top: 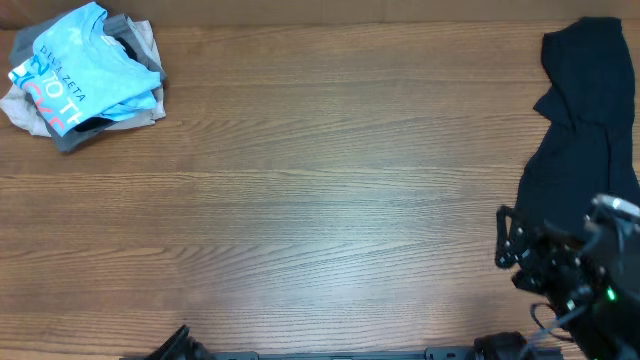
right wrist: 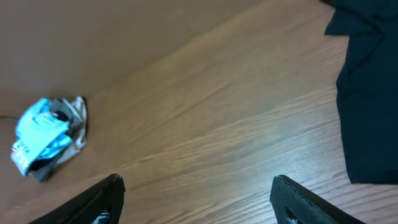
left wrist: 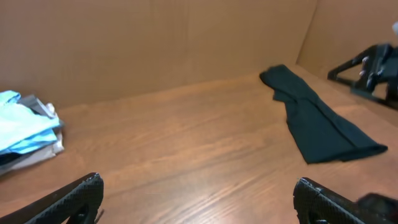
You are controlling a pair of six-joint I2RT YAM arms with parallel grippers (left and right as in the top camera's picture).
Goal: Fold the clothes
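We see a robot test room: a wood counter [top: 320,200], plain brown walls [left wrist: 155,43] around it, and a black robot arm [top: 570,265].

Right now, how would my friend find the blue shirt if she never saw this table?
Start at the brown wooden table and look to its far left corner, where a crumpled heap of clothes lies. The light sky-blue T-shirt sits on top. It alone is bright blue with white and red letters, unlike the pale grey cloth under it and the plain black garment far right.
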